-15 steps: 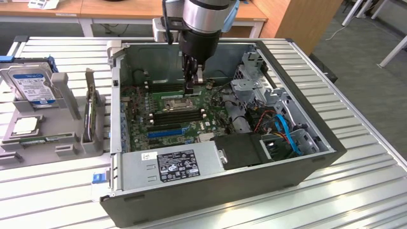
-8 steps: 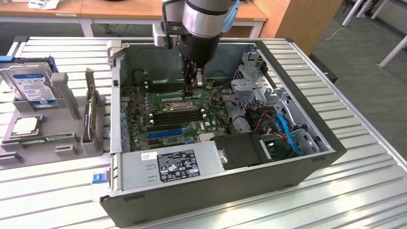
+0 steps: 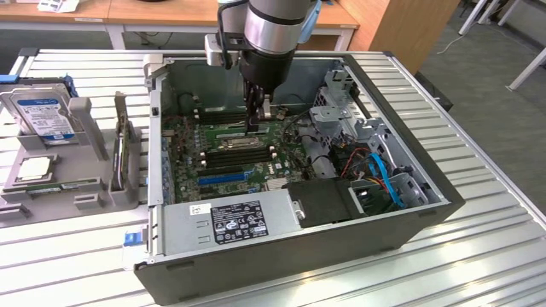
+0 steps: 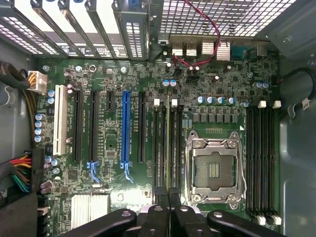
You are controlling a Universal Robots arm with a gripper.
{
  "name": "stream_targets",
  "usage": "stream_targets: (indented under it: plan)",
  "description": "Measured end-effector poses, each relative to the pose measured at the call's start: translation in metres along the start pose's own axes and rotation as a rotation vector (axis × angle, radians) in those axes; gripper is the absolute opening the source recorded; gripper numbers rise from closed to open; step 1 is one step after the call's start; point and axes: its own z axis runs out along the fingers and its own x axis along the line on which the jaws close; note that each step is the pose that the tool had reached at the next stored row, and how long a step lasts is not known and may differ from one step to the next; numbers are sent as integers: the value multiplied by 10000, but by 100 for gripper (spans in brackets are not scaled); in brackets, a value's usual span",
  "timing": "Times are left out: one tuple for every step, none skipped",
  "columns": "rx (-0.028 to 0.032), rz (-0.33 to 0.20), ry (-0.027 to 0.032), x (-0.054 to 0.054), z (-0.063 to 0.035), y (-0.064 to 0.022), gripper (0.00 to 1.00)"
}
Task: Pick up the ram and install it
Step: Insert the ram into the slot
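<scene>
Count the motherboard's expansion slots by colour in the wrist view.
White expansion slot: 1
Blue expansion slot: 1
Black expansion slots: 4
Total: 6

Pale wooden desks [image 3: 171, 13] behind; grey carpet floor [image 3: 495, 96] alongside.

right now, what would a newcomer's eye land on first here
The robot arm reaching down into the open computer case in the middle of the exterior view. On the motherboard below its pincer, shut on the thin green ram, sit the bright blue slot and the bare silver processor socket.
</scene>
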Motion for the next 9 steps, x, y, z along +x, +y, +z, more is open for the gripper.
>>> stream_targets:
  plan:
    - [0, 0, -1, 0, 0, 0, 12]
    - [0, 0, -1, 0, 0, 0, 12]
    - [0, 0, -1, 0, 1, 0, 12]
    - [1, 0, -1, 0, 1, 0, 12]
    - [1, 0, -3, 4, 3, -1, 12]
    - [2, -2, -4, 9, 4, -1, 12]
    - [1, -1, -3, 15, 3, -1, 12]
    - [1, 0, -2, 22, 3, 0, 12]
    - [0, -1, -2, 30, 2, -1, 12]
